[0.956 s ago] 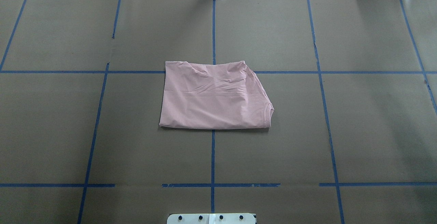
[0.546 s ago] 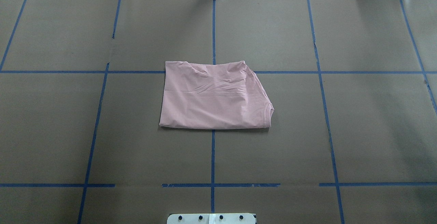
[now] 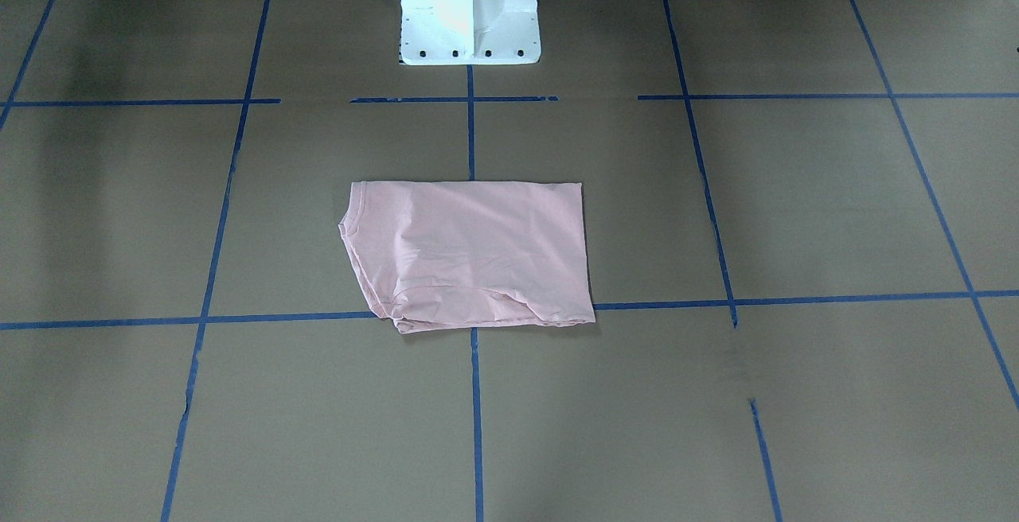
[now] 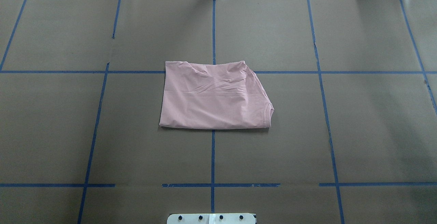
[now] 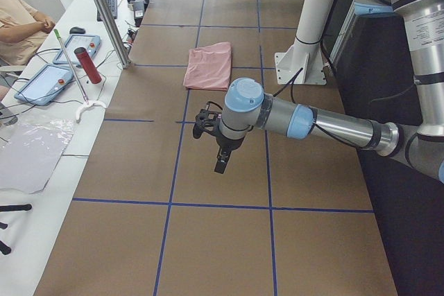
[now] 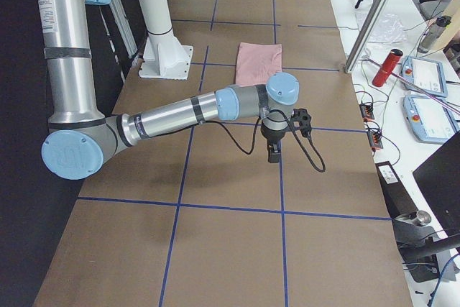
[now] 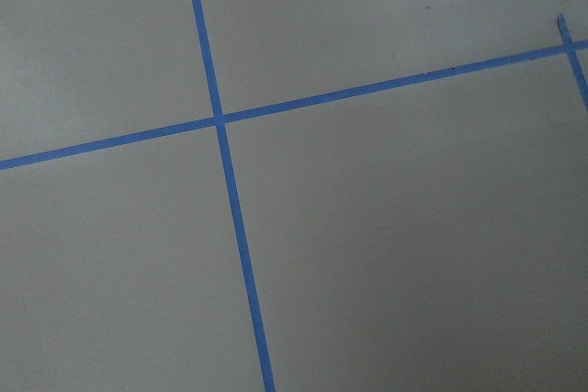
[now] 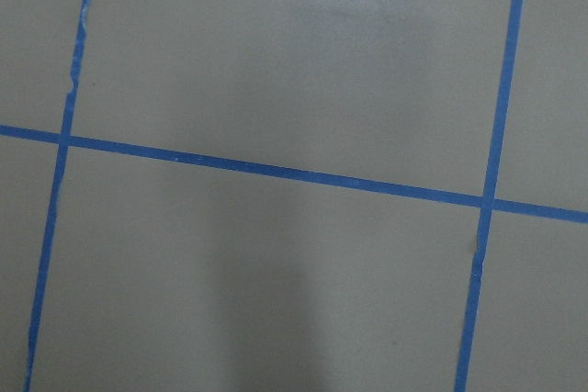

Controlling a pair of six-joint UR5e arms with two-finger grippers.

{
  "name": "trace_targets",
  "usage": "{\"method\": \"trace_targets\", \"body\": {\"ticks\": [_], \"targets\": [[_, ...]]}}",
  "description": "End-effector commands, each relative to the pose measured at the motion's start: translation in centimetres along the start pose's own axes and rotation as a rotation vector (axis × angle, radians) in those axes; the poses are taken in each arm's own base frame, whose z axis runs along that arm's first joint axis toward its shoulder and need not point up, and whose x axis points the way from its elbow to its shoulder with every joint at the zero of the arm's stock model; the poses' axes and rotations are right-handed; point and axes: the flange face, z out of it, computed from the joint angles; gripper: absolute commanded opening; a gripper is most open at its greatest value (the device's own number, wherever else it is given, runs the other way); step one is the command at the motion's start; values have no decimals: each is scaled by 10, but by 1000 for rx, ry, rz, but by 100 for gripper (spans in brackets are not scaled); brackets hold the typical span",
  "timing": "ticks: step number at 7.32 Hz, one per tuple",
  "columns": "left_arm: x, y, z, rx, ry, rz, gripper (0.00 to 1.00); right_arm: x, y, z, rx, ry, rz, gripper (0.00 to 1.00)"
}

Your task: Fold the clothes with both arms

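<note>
Pink cotton: the shirt (image 4: 213, 96), folded to a rough rectangle, lying flat at mid-counter (image 4: 307, 131) across a blue tape cross (image 4: 213, 72), a little ahead of the white base (image 3: 470, 21). No print showing. Collar (image 4: 269, 109) toward the robot's right, far edge rumpled. Touched by neither pincer.

Left pincer (image 5: 220, 163) and right pincer (image 6: 274, 152) hanging high over bare counter, each well apart from the shirt, with nothing seen in them. How far open, impossible to tell from the side views.

Risks, by judgement:
- Pinching only the top layer and peeling the fold open.
- Dragging a layer sideways and skewing the stack, given the loose, rumpled far edge.
- Digging fingertips into the brown paper cover (image 3: 796, 204) and tearing it.
- Crowding both pincers onto one small bundle and knocking wrists together.
</note>
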Motion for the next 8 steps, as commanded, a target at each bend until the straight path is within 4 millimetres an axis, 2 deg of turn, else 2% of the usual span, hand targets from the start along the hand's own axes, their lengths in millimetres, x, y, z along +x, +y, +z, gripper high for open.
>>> {"method": "trace_targets", "body": {"ticks": [1, 3, 4, 5, 8], "targets": [[-7, 2, 6, -13, -1, -19, 100, 1, 4, 3, -6, 11, 1, 100], [-19, 4, 18, -37, -2, -42, 100, 41, 47, 34, -79, 54, 61, 100], [-19, 7, 18, -46, 1, -52, 100, 53, 65, 43, -105, 54, 89, 100], [-20, 10, 19, -50, 1, -57, 100, 55, 74, 44, -108, 49, 97, 100], [-19, 12, 16, -68, 2, -82, 100, 47, 72, 35, -90, 47, 86, 100]]}}
